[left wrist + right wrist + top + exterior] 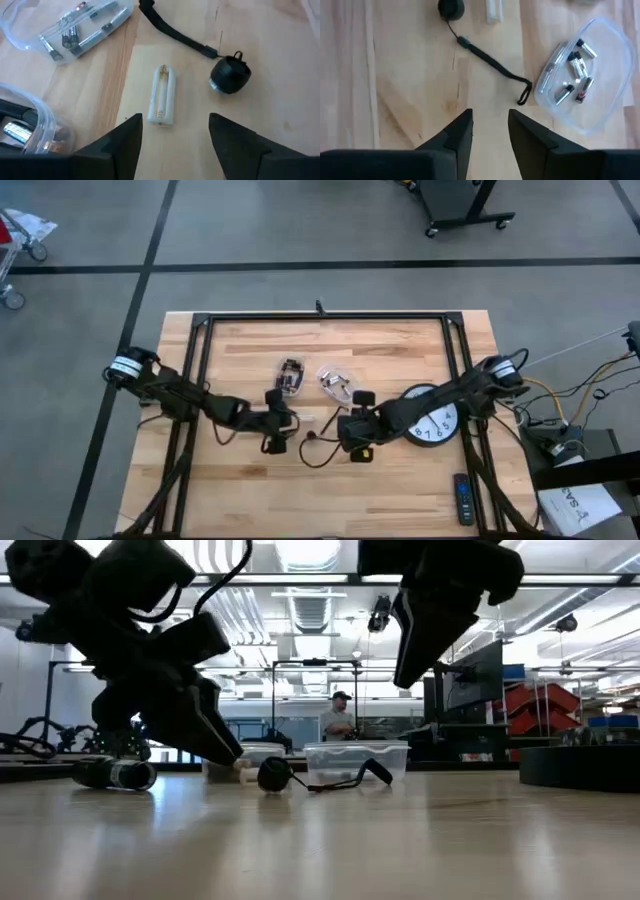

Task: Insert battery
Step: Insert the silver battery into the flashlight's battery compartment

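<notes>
White battery holder (pixel 164 95) lies flat on bare wood at frame centre in the left wrist view, just ahead of the left gripper (pixel 172 132), fingers spread wide and empty. Right gripper (pixel 490 127) hovers open, narrower, over clear board; strap (pixel 492 62) and clear battery tray (pixel 605 65) lie beyond

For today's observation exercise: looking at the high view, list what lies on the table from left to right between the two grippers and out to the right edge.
Left gripper → clear battery box → second clear box → right gripper → wall clock → remote control.
</notes>
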Motion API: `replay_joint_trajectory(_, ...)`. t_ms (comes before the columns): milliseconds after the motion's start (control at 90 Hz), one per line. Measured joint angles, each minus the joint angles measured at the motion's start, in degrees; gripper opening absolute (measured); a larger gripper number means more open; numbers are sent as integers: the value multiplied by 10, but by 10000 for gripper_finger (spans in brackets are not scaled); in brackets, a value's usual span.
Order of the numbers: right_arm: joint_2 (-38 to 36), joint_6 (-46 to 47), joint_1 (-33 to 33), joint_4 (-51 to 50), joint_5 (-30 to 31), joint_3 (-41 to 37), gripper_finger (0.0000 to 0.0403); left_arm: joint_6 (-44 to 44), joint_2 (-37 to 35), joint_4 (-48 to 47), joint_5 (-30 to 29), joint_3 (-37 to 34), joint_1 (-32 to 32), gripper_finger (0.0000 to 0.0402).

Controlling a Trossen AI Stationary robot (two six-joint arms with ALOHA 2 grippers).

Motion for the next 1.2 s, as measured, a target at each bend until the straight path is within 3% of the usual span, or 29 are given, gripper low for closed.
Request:
replay_joint_trajectory(422,-10,1,-10,43,-5,0,109,16,73,222,20,-66,30,233)
replay_joint_trajectory(600,-10,6,-10,49,-7,0,118,27,114,260,37,-66,42,236)
replay_joint_trajectory(844,-10,8,-10,68,-16,0,112,16,149,310,50,-65,46,196)
replay_joint_trajectory(1200,-10,5,-10,68,-17,1,88,7,149,305,56,-65,46,135)
